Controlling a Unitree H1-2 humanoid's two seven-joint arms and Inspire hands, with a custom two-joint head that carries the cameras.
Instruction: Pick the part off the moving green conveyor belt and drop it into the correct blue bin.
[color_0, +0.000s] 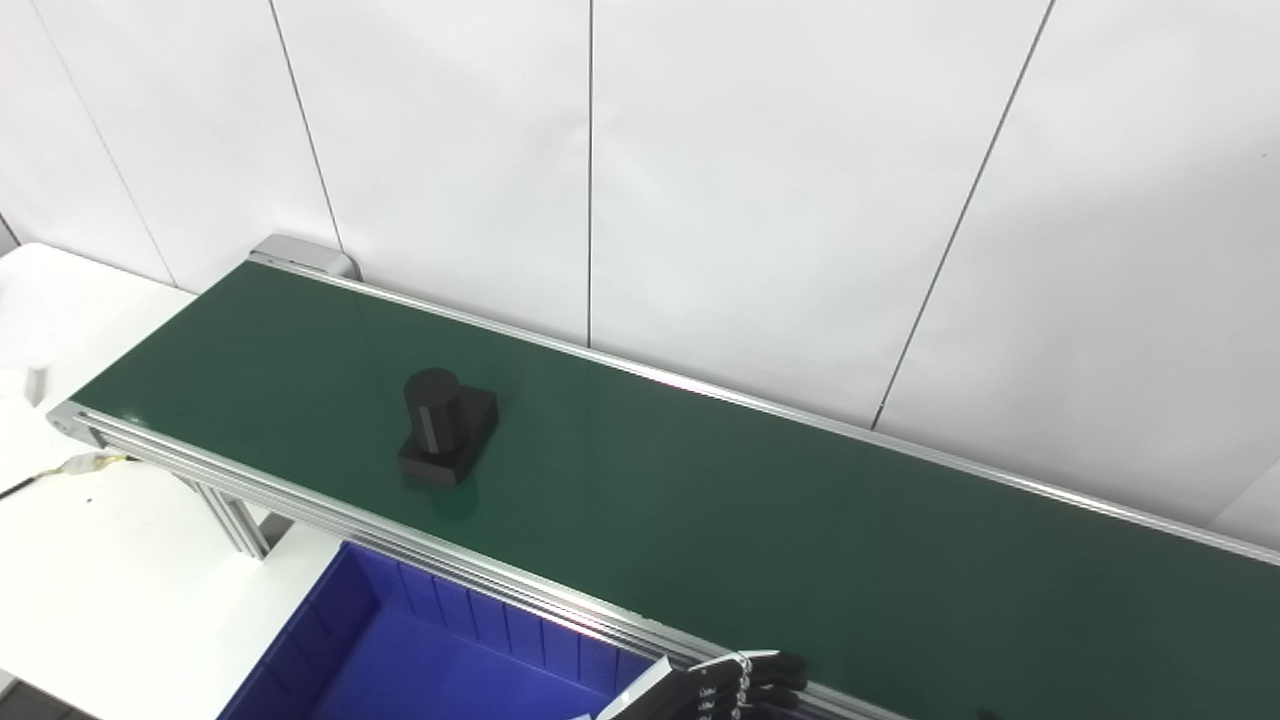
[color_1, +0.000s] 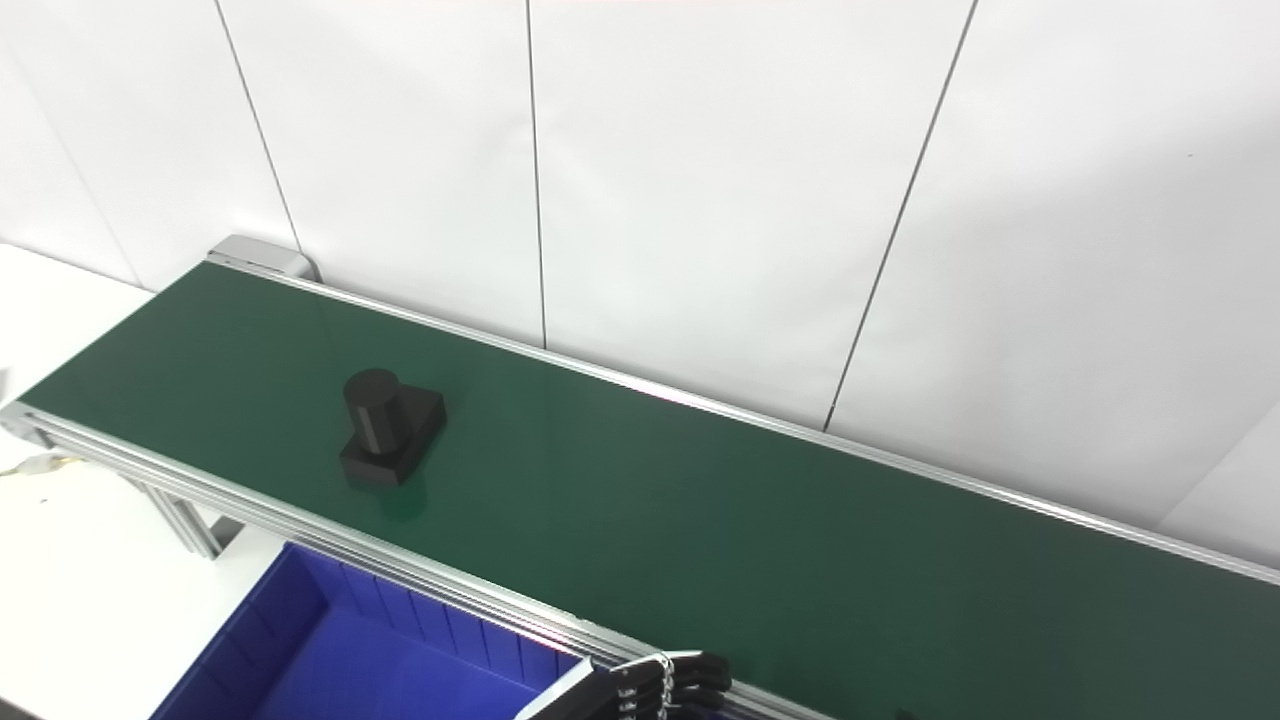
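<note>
A black part (color_0: 447, 427), a short cylinder standing on an oblong base, sits on the green conveyor belt (color_0: 760, 520) towards its left end; it also shows in the right eye view (color_1: 390, 428). My left hand (color_0: 735, 682) shows only at the bottom edge, over the belt's near rail. Its fingers lie stretched out side by side and hold nothing. It is far to the right of the part and nearer to me. A small dark tip (color_0: 986, 714) at the bottom edge may be my right hand; too little shows to tell its state.
A blue bin (color_0: 330, 640) with ribbed walls stands below the belt's near rail at the lower left. A white table (color_0: 90, 560) lies left of it. White wall panels close off the far side of the belt.
</note>
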